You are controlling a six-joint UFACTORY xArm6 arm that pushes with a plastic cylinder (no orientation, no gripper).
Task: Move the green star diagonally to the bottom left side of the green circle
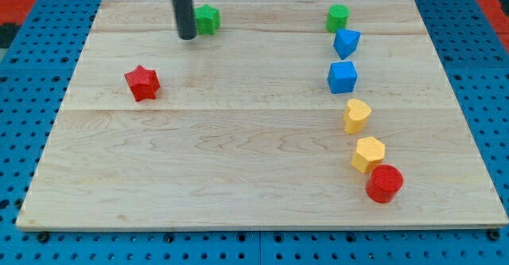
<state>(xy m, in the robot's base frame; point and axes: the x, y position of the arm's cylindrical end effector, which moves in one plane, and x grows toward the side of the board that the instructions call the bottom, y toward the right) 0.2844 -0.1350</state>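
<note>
- A pale wooden counter is seen lying on a blue pegboard surface.
- The dark rod is seen coming down from the view's top, and my tip is set on the counter near its top edge.
- No fingers are carried by this arm, so no opening or closing can be told.
- The green star is found just beside my tip, on the tip's right in the view; whether the two touch cannot be told.
- The green circle is placed well apart from the star, further towards the view's right along the same top edge.
- Below the green circle, a column is formed by a blue angular block, a blue cube, a yellow heart-like block, a yellow hexagon and a red cylinder.
- The yellow hexagon and the red cylinder are seen touching.
- A red star is placed alone on the view's left, below my tip.
</note>
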